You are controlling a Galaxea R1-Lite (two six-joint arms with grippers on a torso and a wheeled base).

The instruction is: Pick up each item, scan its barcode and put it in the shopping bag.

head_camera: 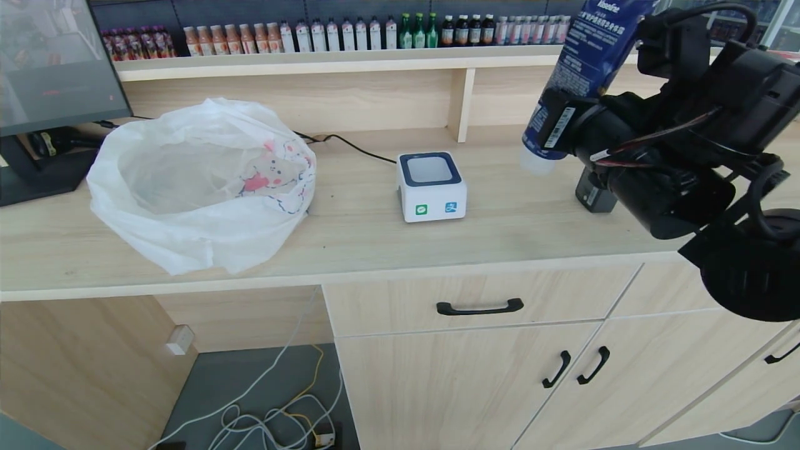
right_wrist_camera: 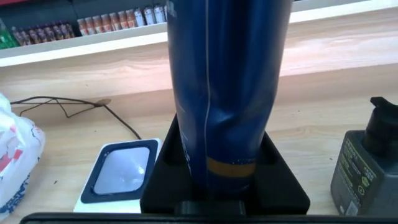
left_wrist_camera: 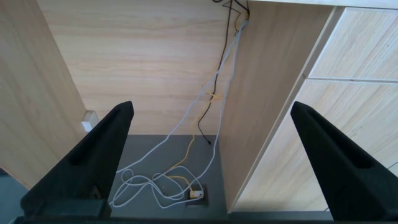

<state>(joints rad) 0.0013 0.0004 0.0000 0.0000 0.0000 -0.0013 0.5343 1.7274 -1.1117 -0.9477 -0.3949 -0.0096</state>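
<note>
Wooden counter (head_camera: 350, 244), blue tube (head_camera: 594, 50) held aloft, right of scanner (head_camera: 431, 185)

— Where is my right arm sitting?
— Raised over the counter's right end. I've got the right gripper (head_camera: 560, 125) clamped on the blue tube (head_camera: 594, 44), wrist tipped so the tube slants.
— And my left?
— Left gripper (left_wrist_camera: 211, 106) is low, below the counter's front edge, with its fingers (left_wrist_camera: 93, 162) spread wide.

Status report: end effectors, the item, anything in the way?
Left end effector open, below counter. Right end effector shut on blue item, right of scanner. Scanner unobstructed; grey bottle stands nearby.
</note>
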